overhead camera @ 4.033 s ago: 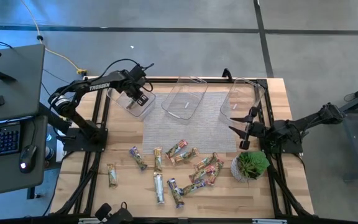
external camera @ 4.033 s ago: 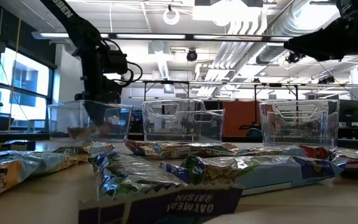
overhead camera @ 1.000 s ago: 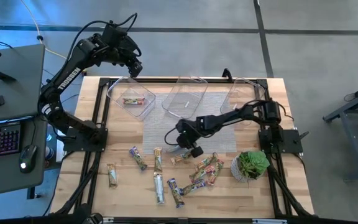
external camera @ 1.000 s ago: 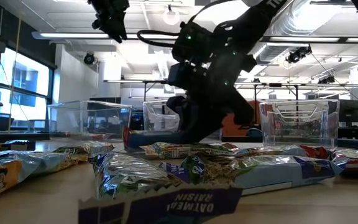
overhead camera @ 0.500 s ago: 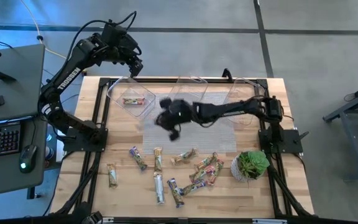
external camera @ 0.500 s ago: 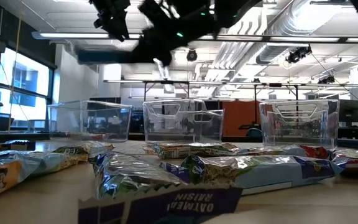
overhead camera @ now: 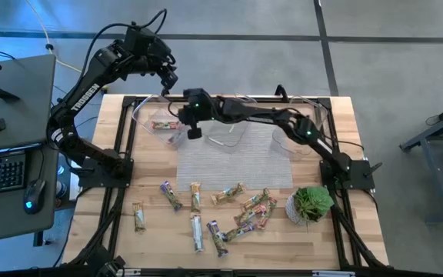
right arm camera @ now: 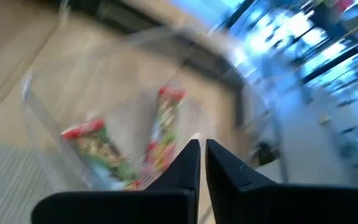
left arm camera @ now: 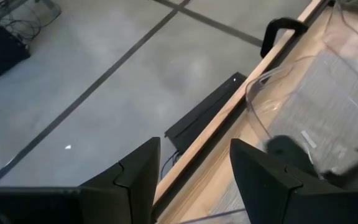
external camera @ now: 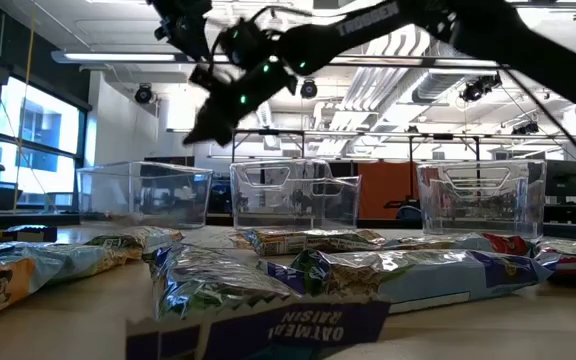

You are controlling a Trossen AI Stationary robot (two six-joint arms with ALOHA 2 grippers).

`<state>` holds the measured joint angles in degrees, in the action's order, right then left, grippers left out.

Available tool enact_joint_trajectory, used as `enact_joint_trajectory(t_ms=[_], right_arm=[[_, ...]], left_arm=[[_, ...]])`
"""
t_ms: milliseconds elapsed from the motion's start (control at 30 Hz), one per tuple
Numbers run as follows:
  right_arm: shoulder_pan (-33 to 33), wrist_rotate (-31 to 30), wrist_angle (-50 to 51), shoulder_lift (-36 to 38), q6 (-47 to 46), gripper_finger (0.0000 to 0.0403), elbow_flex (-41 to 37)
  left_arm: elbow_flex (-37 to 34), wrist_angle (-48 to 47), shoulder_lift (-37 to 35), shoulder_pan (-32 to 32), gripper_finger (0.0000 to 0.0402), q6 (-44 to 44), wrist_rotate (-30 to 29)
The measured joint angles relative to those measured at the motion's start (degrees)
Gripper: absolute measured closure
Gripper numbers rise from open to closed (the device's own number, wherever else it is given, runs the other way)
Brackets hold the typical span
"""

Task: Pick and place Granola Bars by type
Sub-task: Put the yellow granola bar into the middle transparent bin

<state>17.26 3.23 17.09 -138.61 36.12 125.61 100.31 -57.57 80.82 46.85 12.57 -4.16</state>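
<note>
Now the right claw (overhead camera: 194, 132) is reaching far across the wooden counter (overhead camera: 325, 235), to the upper left of the high view. Its two dark fingers (right arm camera: 191, 163) are pressed tight together with nothing between them. It hangs over the edge of the clear plastic box on the left (overhead camera: 162, 123). Two granola bars with red ends (right arm camera: 98, 149) lie inside that box, side by side.

The left claw (overhead camera: 169, 79) is up high at the top left, past the back edge of the counter. Its fingers (left arm camera: 138, 180) are spread apart and hold nothing.

Two more clear plastic boxes stand in the same row at the back. The middle clear box (overhead camera: 229, 127) sits just beside the left one, and the right clear box (overhead camera: 302, 123) is near the far right. A grey woven mat (overhead camera: 233, 161) lies in front of the boxes.

Most of the shiny little granola bars (overhead camera: 241, 211) lie loose on the lower half of the counter, in front of the mat. Some touch each other in a small heap. One lone bar in a gold wrapper (overhead camera: 138, 216) lies apart at the lower left. A small green potted plant (overhead camera: 311, 205) stands at the lower right, just beside the heap.
</note>
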Motion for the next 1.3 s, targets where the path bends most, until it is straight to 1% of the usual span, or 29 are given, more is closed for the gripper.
enact_joint_trajectory(t_ms=[67, 233, 300, 400, 500, 567, 600, 700, 800, 867, 933, 1000, 1100, 1200, 1300], right_arm=[[0.1, 0.26, 1.71, -1.61, 0.43, 0.0393, 2.04], [-0.63, -0.19, 0.47, -1.66, 3.11, 0.0399, 2.7], [-1.17, -1.34, 0.71, -1.4, 3.7, 0.04, 2.57], [-2.61, -4.27, 1.12, -0.08, 7.22, 0.0393, 2.57], [-4.59, -10.09, 1.14, 2.04, 11.46, 0.0376, 2.59], [-5.94, -14.39, 2.17, 3.43, 12.55, 0.0359, 2.59], [-6.52, -15.62, 3.45, 4.15, 12.58, 0.035, 2.59], [-7.83, -16.55, 9.27, 6.42, 12.44, 0.0322, 2.59], [-8.9, -16.25, 16.25, 8.68, 9.07, 0.0298, 2.59], [-9.54, -15.24, 21.12, 9.99, 5.31, 0.0285, 2.59], [-10.19, -12.36, 26.24, 11.12, 2.26, 0.0277, 2.59], [-10.89, -7.19, 29.72, 11.91, 0.03, 0.0273, 2.59], [-11.79, 2.41, 35.53, 12.54, -3.25, 0.0273, 2.59], [-12.57, 9.88, 38.65, 12.52, -3.65, 0.0273, 2.56], [-13.62, 12.34, 37.99, 12.61, -3.54, 0.0272, 0.76]], left_arm=[[0.0, -0.03, 0.0, 0.02, 0.0213, 0.75, -0.03], [0.0, 0.21, 0.0, 0.01, 0.0213, 0.79, -1.13], [0.0, 0.22, 0.0, 0.02, 0.0213, 0.81, -1.19], [0.0, 0.22, 0.0, 0.02, 0.0213, 0.75, -1.38], [0.0, 0.2, 0.0, 0.02, 0.0213, 0.73, -1.41], [0.0, 0.23, 0.0, 0.02, 0.0213, 0.72, -1.46], [0.0, 0.2, 0.0, 0.02, 0.0213, 0.71, -1.46], [0.0, 0.11, 0.0, 0.02, 0.0213, 0.63, -1.35], [0.0, -0.28, 0.0, 0.02, 0.0213, -0.25, -1.09], [0.0, -0.99, 0.0, 0.02, 0.0213, -0.82, -0.97], [0.0, -1.67, -0.02, 0.02, 0.0213, -0.84, -0.9], [0.0, -2.09, -0.04, 0.02, 0.0213, -0.87, -0.86], [0.0, -2.31, -0.04, 0.02, 0.0213, -2.08, -0.84], [0.0, -2.62, -0.06, 0.02, 0.0213, -2.35, -0.29], [0.0, -2.68, -0.07, 0.02, 0.0213, -2.69, 1.76]])
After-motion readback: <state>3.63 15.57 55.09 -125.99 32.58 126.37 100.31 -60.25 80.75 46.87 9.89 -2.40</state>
